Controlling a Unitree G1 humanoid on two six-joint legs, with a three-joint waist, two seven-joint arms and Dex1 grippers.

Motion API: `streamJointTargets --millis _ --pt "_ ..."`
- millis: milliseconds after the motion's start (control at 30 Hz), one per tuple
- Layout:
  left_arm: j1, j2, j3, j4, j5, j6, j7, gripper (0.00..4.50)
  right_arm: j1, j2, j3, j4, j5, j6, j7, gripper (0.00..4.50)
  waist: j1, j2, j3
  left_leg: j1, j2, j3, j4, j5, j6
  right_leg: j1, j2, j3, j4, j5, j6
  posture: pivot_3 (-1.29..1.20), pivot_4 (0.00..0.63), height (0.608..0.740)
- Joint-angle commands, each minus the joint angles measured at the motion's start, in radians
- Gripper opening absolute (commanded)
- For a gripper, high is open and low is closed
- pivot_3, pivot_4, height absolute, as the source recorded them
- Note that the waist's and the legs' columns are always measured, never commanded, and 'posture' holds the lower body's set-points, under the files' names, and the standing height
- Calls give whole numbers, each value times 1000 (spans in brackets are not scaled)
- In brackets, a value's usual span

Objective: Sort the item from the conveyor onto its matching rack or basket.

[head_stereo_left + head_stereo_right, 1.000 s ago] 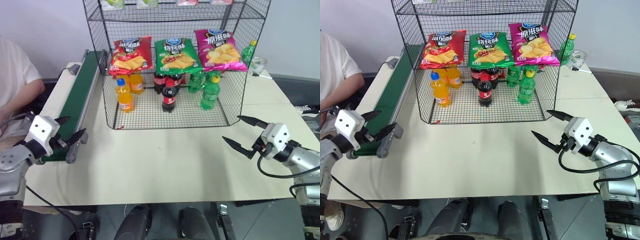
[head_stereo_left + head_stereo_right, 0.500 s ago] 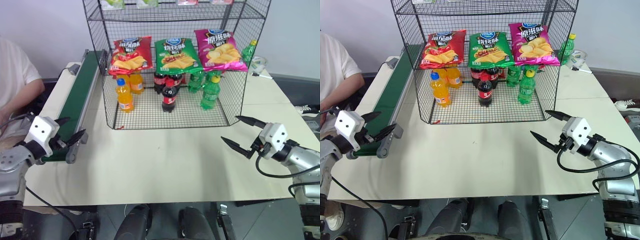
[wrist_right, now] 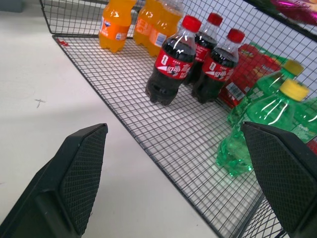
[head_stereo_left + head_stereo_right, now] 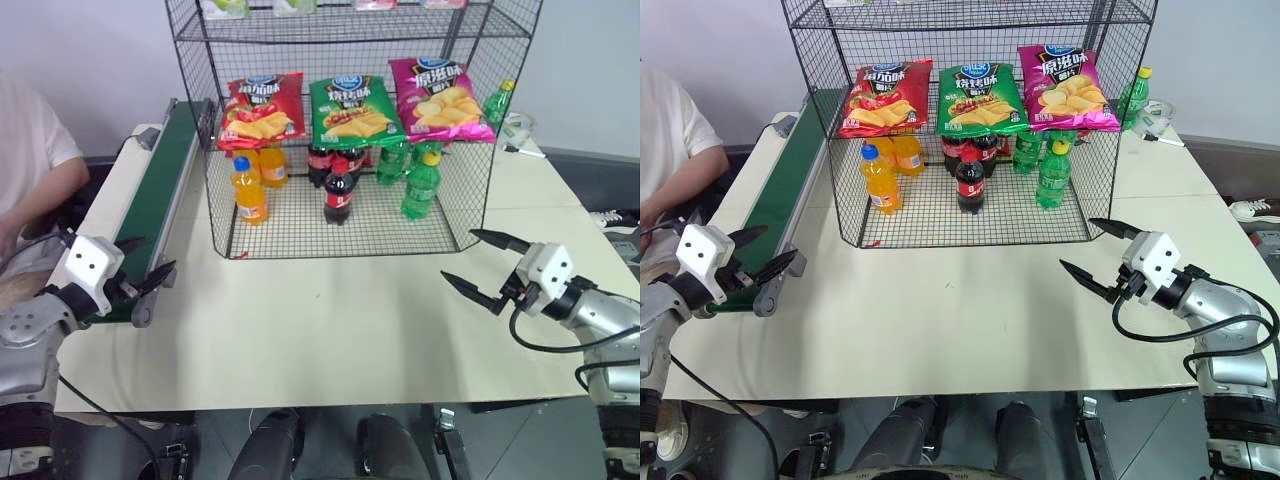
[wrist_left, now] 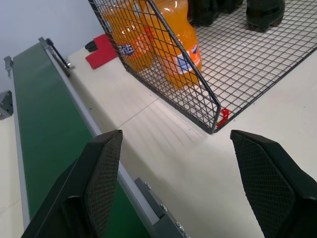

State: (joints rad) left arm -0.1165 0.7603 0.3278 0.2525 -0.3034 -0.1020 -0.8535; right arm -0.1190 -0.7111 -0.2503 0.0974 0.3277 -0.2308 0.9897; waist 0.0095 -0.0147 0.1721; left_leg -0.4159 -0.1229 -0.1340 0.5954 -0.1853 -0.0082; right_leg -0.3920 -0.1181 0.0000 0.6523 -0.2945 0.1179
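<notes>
The two head views look forward and down from above the tabletop [image 4: 330,320], and both show the rack [image 4: 350,120] in the middle and the conveyor [image 4: 160,180] at the left. The left wrist view looks close along its fingers [image 5: 101,173] at the conveyor and a rack corner. The right wrist view faces the rack's bottles [image 3: 171,69] from near.

The cream table [image 4: 330,320] carries the conveyor [image 4: 160,190] (left side) and rack [image 4: 350,130].

The rack [image 4: 350,120] is cut off at the picture's top edge, its upper shelf's items only partly showing; the seated person [image 4: 30,170] is cropped at the left edge.
</notes>
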Motion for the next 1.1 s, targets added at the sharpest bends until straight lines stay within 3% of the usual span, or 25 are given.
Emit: streamJointTargets --millis 33,367,1100 --pt "-5 5 12 -13 1 -21 2 3616 -9 -6 -11 -13 10 -12 -4 4500 0 0 0 0 0 0 0 0 0 0 0 0 0 0 0 0 150 740" --pt "36 -19 11 -32 9 -42 16 3616 -42 -9 5 -7 3 -2 -7 4500 -2 0 0 0 0 0 0 0 0 0 0 0 -1 0 0 0 150 740" --pt "-21 -38 -10 -30 16 -31 36 3616 -73 -1 26 14 -12 -23 -30 4500 0 0 0 -1 0 0 -1 0 1 -1 0 0 -2 0 0 0 150 740"
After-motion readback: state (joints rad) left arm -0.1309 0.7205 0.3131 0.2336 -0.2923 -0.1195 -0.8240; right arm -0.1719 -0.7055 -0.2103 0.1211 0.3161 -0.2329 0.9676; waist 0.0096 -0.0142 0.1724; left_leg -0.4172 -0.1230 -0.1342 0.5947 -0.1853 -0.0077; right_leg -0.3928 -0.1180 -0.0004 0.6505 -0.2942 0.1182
